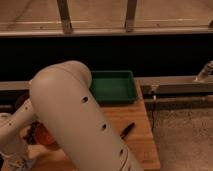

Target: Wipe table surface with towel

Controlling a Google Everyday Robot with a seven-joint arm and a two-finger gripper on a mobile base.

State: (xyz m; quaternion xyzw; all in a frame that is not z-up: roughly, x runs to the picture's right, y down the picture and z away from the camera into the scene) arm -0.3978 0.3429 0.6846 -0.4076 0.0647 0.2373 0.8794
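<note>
One bulky white robot arm at 7 o'clock with gripper partly in view, fingers closed, grasp untellable | light-brown wooden plank table surface beneath | green rectangular tray 12 o'clock | round orange bowl 8 o'clock

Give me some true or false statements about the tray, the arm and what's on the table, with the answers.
1. The tray sits at the far edge of the table. True.
2. The tray holds an orange bowl. False: nothing shows in it; the bowl is at the left, partly behind the arm.
3. A dark slim object lies on the table right of the arm. True.
4. The towel lies spread in plain view. False: no towel shows; the arm hides much of the table.
5. The gripper hangs open over the tray. False: the gripper is partly in view at lower left, jaws shut.
</note>
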